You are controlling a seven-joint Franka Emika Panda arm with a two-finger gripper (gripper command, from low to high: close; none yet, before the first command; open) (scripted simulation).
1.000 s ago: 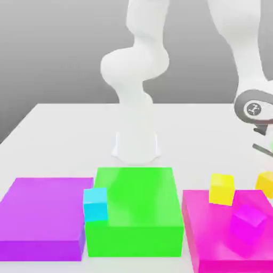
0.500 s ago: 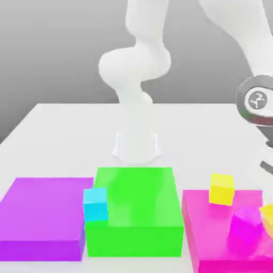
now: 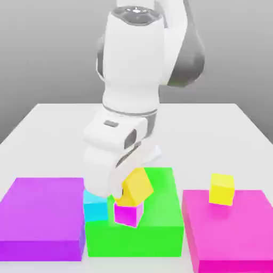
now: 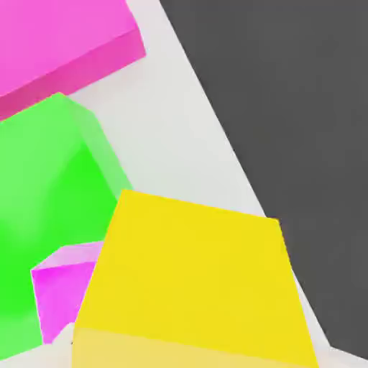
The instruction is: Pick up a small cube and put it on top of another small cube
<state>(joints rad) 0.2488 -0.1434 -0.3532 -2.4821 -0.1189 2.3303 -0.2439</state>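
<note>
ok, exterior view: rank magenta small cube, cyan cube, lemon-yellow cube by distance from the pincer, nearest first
1. Magenta small cube, just below the pincer, on the green block.
2. Cyan cube, beside it toward the view's left.
3. Lemon-yellow cube, far off on the view's right.

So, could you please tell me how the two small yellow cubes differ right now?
The golden-yellow cube is tilted and held off the surface at the end effector, above the green block. The lemon-yellow cube sits level on the pink block, untouched. Both look alike in size.
</note>
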